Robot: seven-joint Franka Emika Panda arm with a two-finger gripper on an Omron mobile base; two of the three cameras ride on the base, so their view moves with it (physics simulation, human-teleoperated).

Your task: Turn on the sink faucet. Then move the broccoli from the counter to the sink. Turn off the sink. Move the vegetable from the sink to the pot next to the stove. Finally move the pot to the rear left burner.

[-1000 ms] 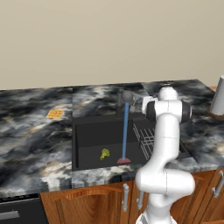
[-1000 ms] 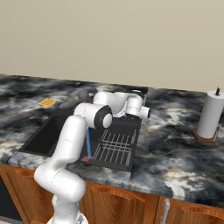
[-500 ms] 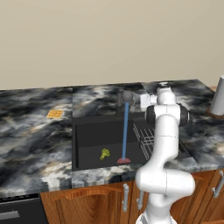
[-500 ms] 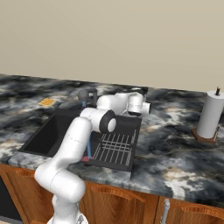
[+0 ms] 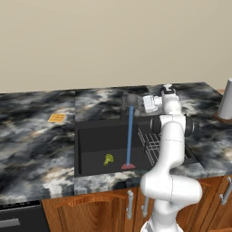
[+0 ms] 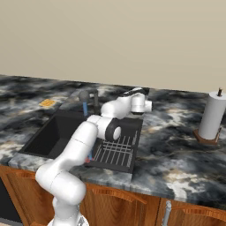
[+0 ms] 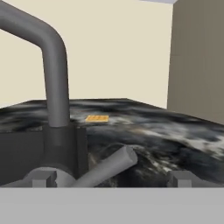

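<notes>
— Where's the broccoli (image 5: 108,159) lying right now?

— It's sitting on the floor of the sink (image 5: 97,136), toward the front, just left of the red drain disc (image 5: 128,166). A blue stream of water (image 5: 130,136) is falling from the sink faucet (image 5: 127,102) straight onto that disc, so the floret is lying beside the stream rather than under it.

— And the gripper (image 7: 111,177)?

— It's hovering at the back rim of the basin, right by the faucet's base, with its jaws standing wide apart and nothing between them. In the hand view the faucet's lever (image 7: 108,167) is angling up toward the tips, and the curved spout is rising to the left. I'm guessing the arm is lining up on that lever to shut the water off, since the vegetable is already in the basin.

— Is there room to work?

— Some. The arm is reaching over the wire rack (image 5: 154,144) on the basin's right side, so its elbow is hanging above the rack. Behind the faucet there's a broad stretch of counter (image 5: 31,136) before the wall, which is leaving ample space for a push from the rear. To the left the basin is lying open down to the floret. The orange waffle square (image 5: 56,118) is well away on the left counter, and the paper towel roll (image 6: 211,116) is standing far right, both well out of the way.
</notes>
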